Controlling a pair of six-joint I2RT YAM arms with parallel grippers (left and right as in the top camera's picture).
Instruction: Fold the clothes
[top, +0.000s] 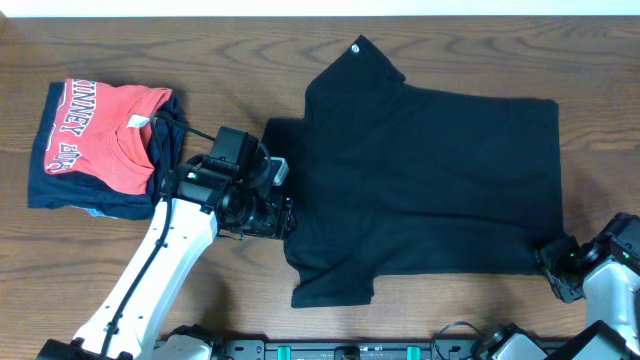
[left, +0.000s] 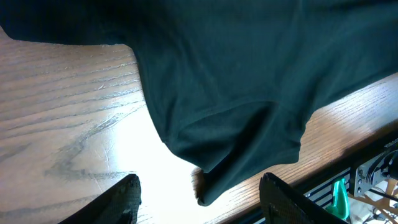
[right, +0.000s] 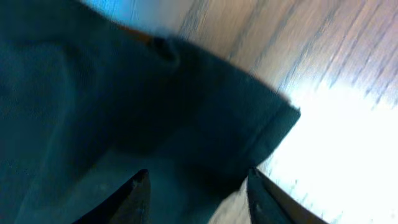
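The black T-shirt (top: 430, 180) lies spread flat on the wooden table (top: 200, 60), collar side to the left and hem to the right. A tiny white mark (top: 357, 47) shows on its far sleeve. My left gripper (top: 272, 216) is open at the shirt's left edge. In the left wrist view the near sleeve (left: 249, 143) hangs just ahead of the open jaws (left: 199, 190). My right gripper (top: 556, 264) is open at the shirt's near right hem corner. In the right wrist view its jaws (right: 199, 186) straddle the corner fabric (right: 124, 106).
A red T-shirt with white lettering (top: 110, 130) lies folded on top of navy-blue folded garments (top: 60, 190) at the far left. The table's front edge and a black rail (left: 373, 174) run close beside the near sleeve.
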